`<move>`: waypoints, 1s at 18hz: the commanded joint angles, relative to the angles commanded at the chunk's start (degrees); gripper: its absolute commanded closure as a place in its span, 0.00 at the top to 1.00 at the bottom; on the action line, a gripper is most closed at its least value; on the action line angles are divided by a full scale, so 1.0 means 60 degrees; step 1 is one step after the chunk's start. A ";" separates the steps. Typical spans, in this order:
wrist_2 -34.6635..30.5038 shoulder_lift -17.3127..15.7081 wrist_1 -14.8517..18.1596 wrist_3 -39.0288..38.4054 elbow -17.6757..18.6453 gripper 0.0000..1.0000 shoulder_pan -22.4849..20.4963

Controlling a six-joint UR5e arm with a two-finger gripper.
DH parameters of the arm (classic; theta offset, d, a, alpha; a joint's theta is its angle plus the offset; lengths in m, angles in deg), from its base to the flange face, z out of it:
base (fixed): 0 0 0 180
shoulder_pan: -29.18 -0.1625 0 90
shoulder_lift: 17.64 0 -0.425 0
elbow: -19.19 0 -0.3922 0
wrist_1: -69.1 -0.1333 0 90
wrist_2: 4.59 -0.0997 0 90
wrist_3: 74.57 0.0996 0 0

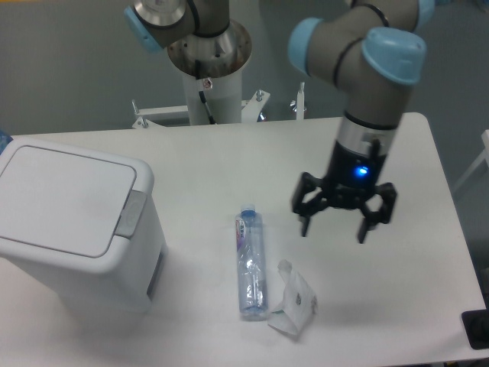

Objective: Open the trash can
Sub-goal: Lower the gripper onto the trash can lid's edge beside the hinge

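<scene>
Robot arm (359, 69), grey with pale blue joint caps, reaches down from the upper right over a white table (229, 164). Its black gripper (333, 227) hangs above the table's right half, fingers pointing down and spread wide apart, with nothing between them. A small blue light glows on the wrist just above the fingers.

On the left edge of the table stands the bin (72, 225), a large white box with rounded corners. Its flat lid (65, 199) is closed, and a grey rectangular latch (132, 212) sits at the lid's right edge, facing the middle of the table. The gripper is well apart from the bin and touches nothing.

Between them, near the table's centre, a clear plastic bottle (250, 264) lies on its side, its blue cap pointing away from the viewer. Just beside the bottle's lower right end rests a crumpled piece of clear wrapper (294, 306). The gripper hovers above and to the right of both.

Behind the table rises part of a second robot arm, against a grey wall.
</scene>
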 joint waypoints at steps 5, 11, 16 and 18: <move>0.0029 -0.0441 0.0000 -0.1246 0.0015 1.00 0.0733; 0.0146 -0.0485 -0.0278 -0.1716 0.0000 1.00 0.1421; 0.0263 -0.0631 -0.0278 -0.1936 0.0015 1.00 0.1613; 0.0293 -0.0646 -0.0293 -0.1980 0.0015 1.00 0.1758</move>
